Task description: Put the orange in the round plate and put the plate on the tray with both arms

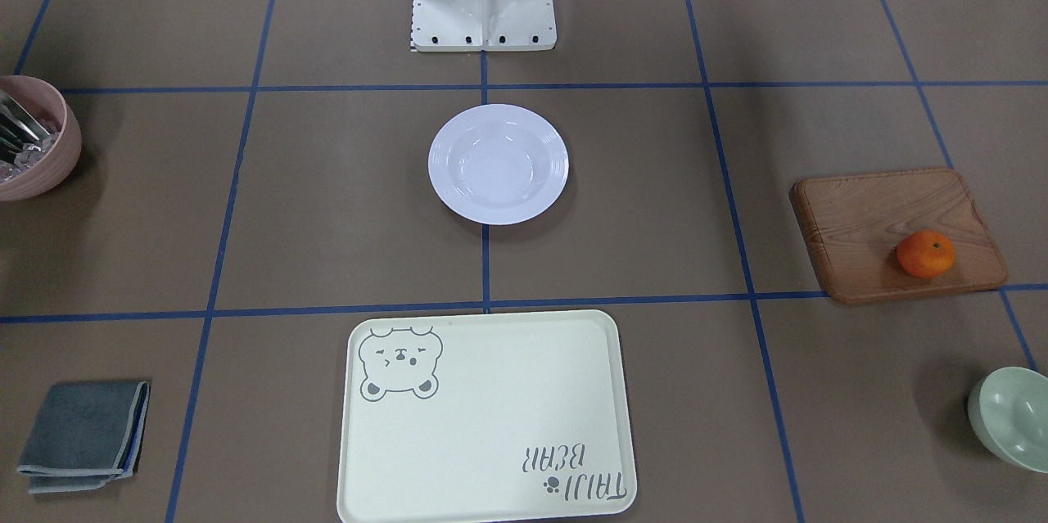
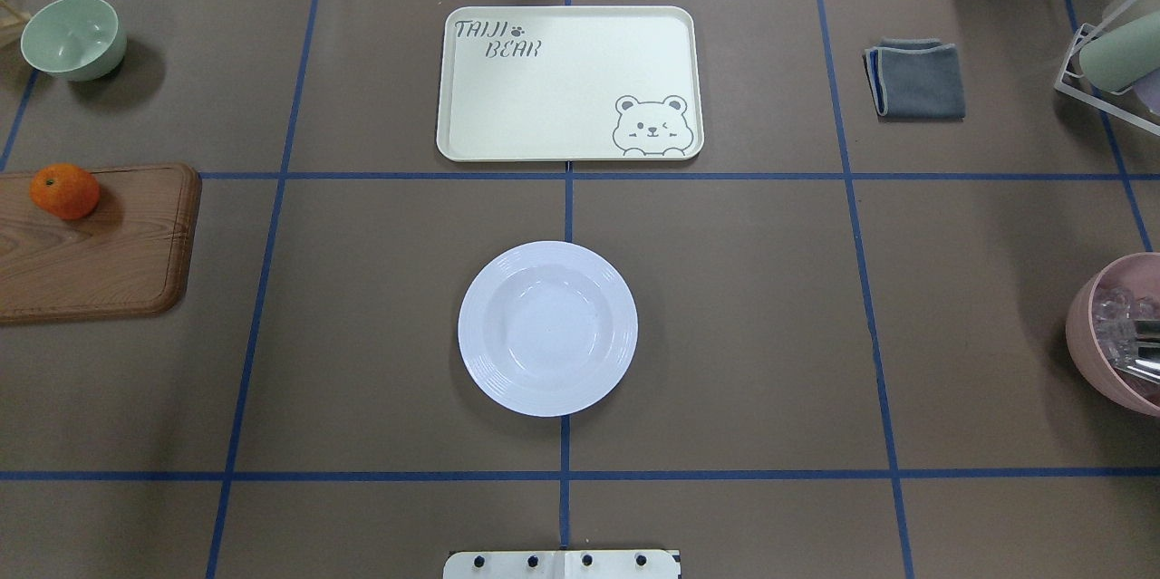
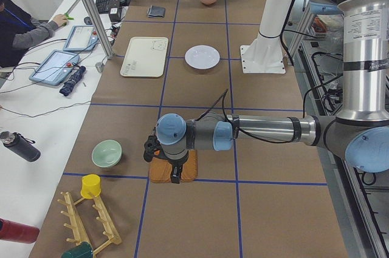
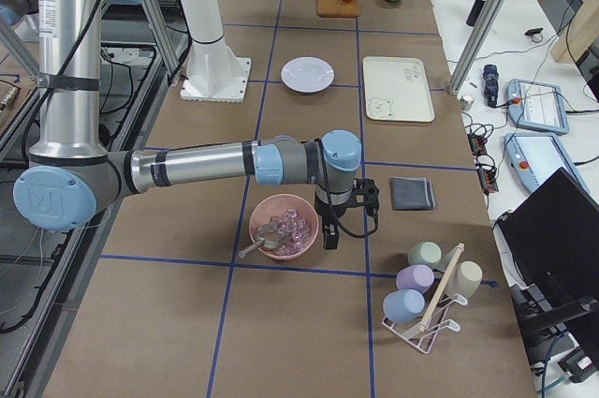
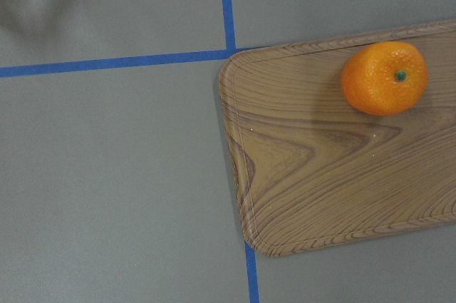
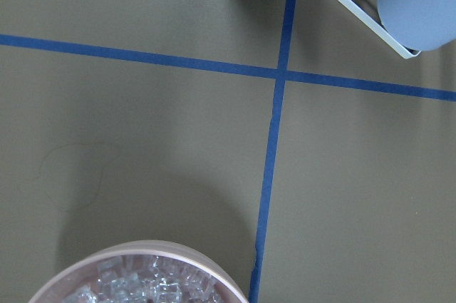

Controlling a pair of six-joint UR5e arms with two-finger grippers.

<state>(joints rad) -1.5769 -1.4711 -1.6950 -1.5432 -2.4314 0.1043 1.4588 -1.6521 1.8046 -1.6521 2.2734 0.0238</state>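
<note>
The orange (image 1: 925,254) (image 2: 64,191) lies on a brown wooden board, near its upper edge in the left wrist view (image 5: 385,78). The round plate (image 1: 498,164) (image 2: 547,328), white and empty, sits mid-table in front of the robot base. Beyond it lies the cream tray (image 1: 483,425) (image 2: 562,90), with nothing on it. My left gripper (image 3: 175,175) hangs over the board, fingers pointing down; I cannot tell if it is open or shut. My right gripper (image 4: 329,234) hangs beside a pink bowl at the other end of the table, its state also unreadable.
The wooden board (image 1: 868,220) and a pale green bowl (image 2: 72,37) are on my left side. The pink bowl (image 2: 1087,325) of ice cubes, a folded grey cloth (image 2: 917,78) and a cup rack (image 4: 430,290) are on my right. A person sits at a side desk.
</note>
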